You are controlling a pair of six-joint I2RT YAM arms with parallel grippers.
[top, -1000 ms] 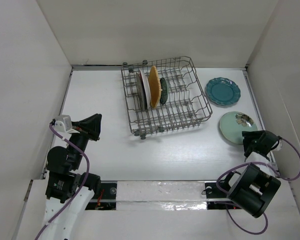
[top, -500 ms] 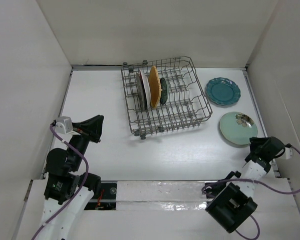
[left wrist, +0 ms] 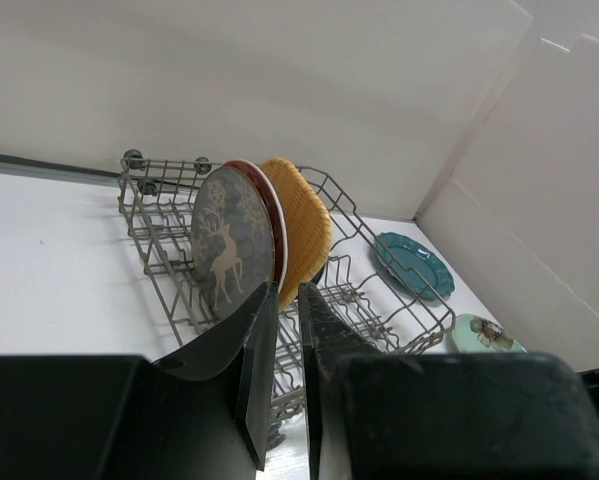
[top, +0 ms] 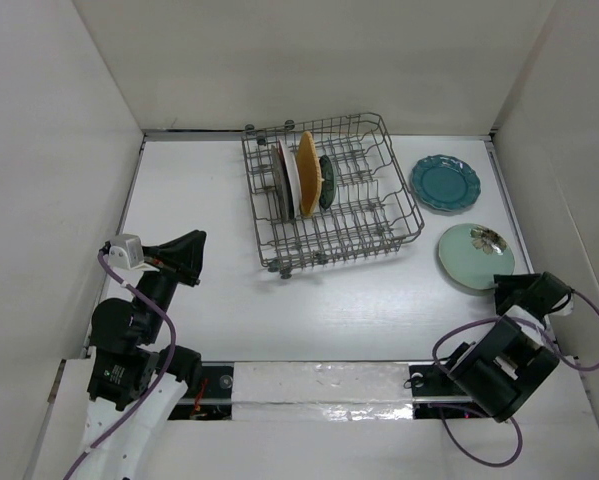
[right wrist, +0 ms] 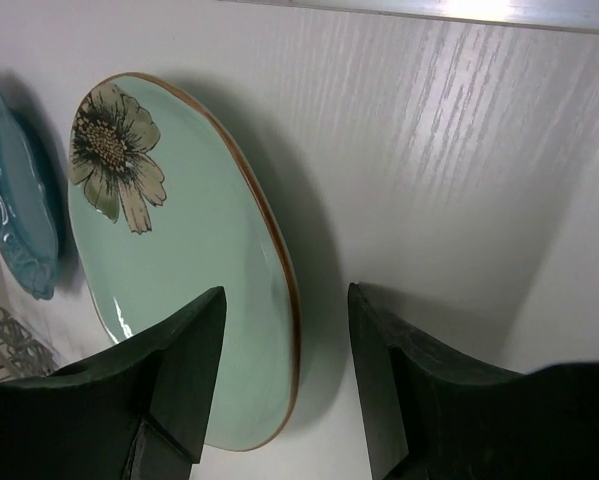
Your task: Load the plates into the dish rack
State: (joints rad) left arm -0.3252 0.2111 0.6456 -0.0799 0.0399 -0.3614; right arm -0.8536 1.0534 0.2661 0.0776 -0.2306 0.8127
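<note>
The grey wire dish rack (top: 379, 215) stands at the back centre. Upright in it are the grey-brown plate (left wrist: 229, 250), the red-rimmed floral plate (left wrist: 271, 198), the orange plate (top: 308, 175) and the small dark teal-rimmed plate (top: 326, 181). The dark teal scalloped plate (top: 445, 183) and the pale mint plate (top: 476, 255) lie flat on the table to the right of the rack. My right gripper (right wrist: 286, 292) is open and low at the mint plate (right wrist: 179, 260), with its near rim between the fingers. My left gripper (top: 189, 255) is shut and empty, left of the rack.
White walls enclose the table on the left, back and right. The right wall stands close beside the right gripper. The scalloped plate (right wrist: 14, 220) lies just beyond the mint plate. The rack's right half (left wrist: 379, 310) holds no plates.
The right arm's elbow swung down and back up, and its gripper shifted slightly right by the mint plate's near edge. The left arm barely moved.
</note>
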